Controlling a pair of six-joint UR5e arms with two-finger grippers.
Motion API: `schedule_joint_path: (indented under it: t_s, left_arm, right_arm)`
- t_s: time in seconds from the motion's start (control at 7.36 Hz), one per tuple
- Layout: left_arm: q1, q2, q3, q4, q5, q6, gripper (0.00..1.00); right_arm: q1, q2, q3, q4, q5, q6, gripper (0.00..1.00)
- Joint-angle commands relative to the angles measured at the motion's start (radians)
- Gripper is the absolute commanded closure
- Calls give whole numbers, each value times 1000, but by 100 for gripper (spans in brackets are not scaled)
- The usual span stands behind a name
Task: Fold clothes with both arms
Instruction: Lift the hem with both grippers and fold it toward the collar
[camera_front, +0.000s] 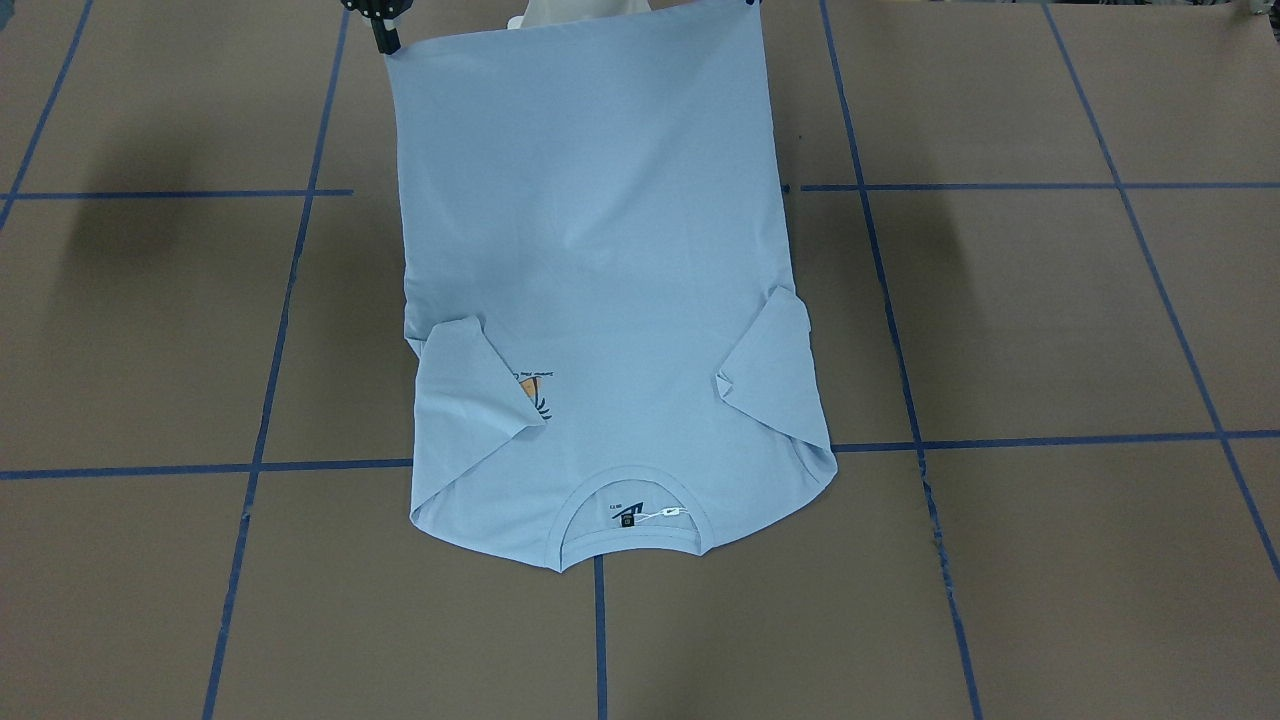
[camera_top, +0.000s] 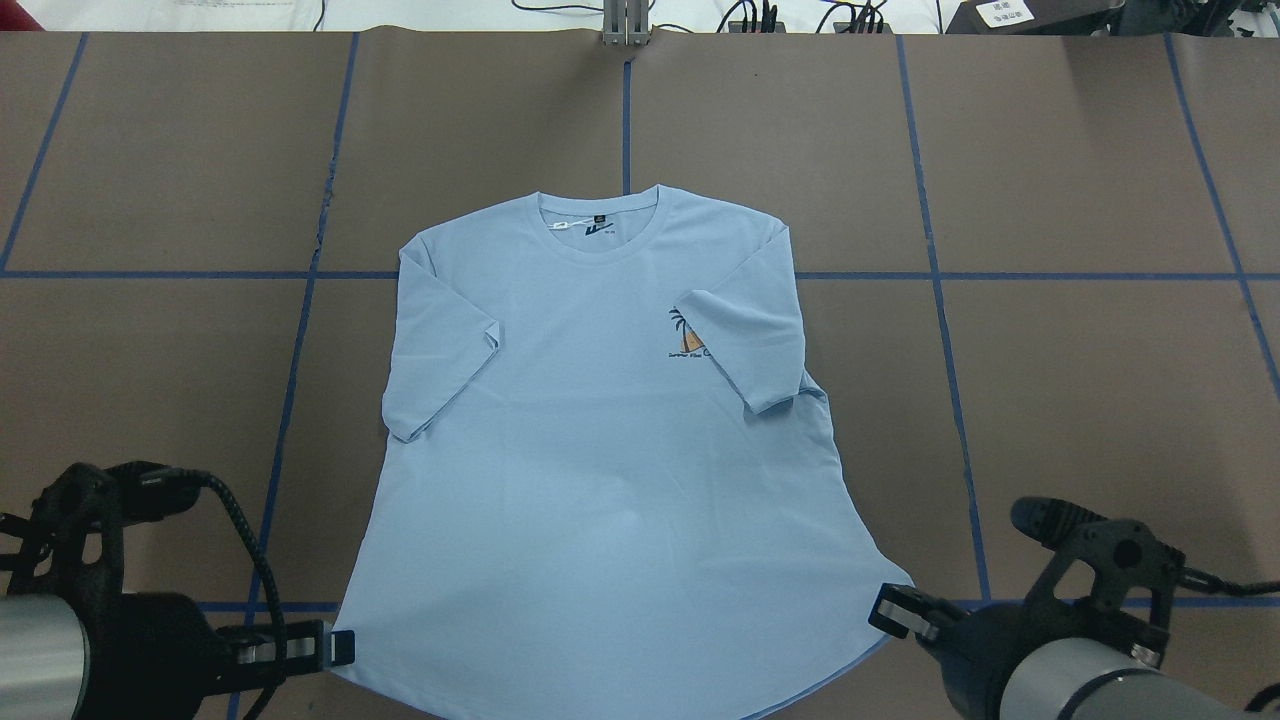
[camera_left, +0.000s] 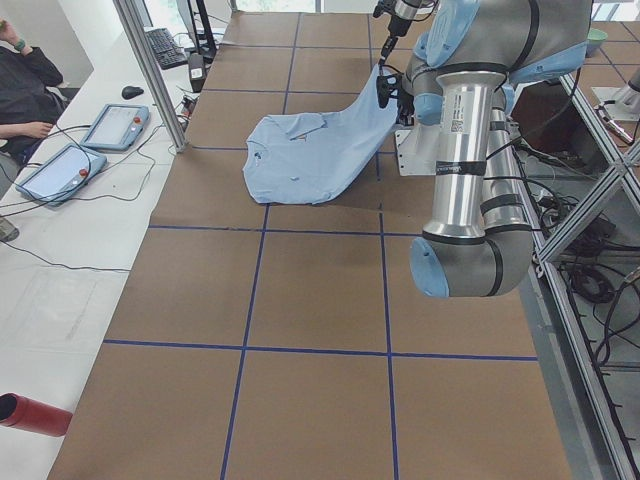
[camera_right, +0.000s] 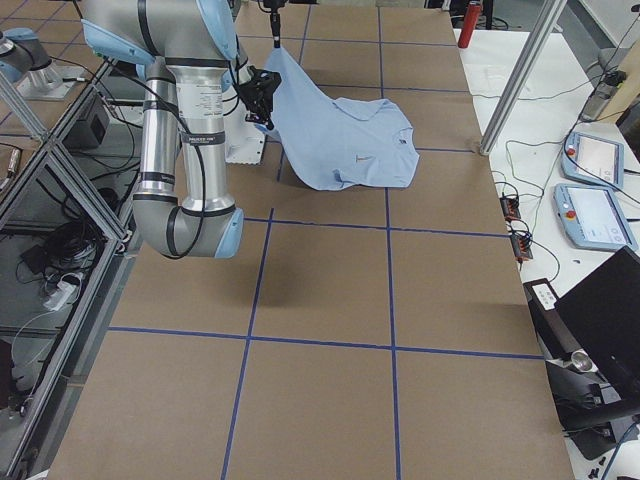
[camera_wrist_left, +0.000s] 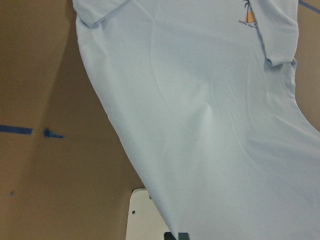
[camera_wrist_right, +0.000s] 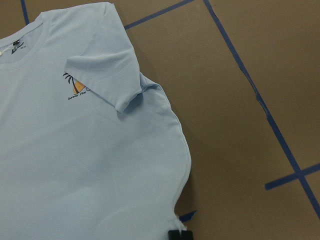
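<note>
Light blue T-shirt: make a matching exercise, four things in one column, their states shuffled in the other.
Things:
1 hem of the light blue T-shirt
2 round ribbed collar
3 short sleeve beside the palm-tree print
4 black left pincer

States:
A folded inward
B shut on a hem corner
C raised off the brown table
D flat, farthest from the robot

Pairs: 1-C; 2-D; 3-A; 4-B

Left gripper (camera_top: 345, 647) and right gripper (camera_top: 884, 607) raised, the left slightly higher, fingers (camera_top: 305, 649) pinched closed.
</note>
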Motion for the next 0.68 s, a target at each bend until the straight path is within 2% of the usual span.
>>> schedule_joint_path:
  t_s: [0.0, 0.14, 0.27, 0.41, 0.54]
  left_arm:
    - [-125, -43, 52, 28, -31, 115, 100]
    - [-217, -89, 125, 28, -53, 199, 100]
    - [-309, -162, 246, 28, -89, 256, 100]
    - [-383, -245, 378, 26, -96, 329, 100]
    - [-444, -287, 470, 20, -97, 397, 100]
  right_arm:
    - [178, 120, -121, 1, 94, -158, 100]
    - [256, 145, -176, 16, 122, -216, 100]
    - [340, 195, -251, 21, 154, -282, 100]
    - [420, 241, -361, 87, 200, -325, 100]
    - [485, 245, -470, 213, 242, -367, 100]
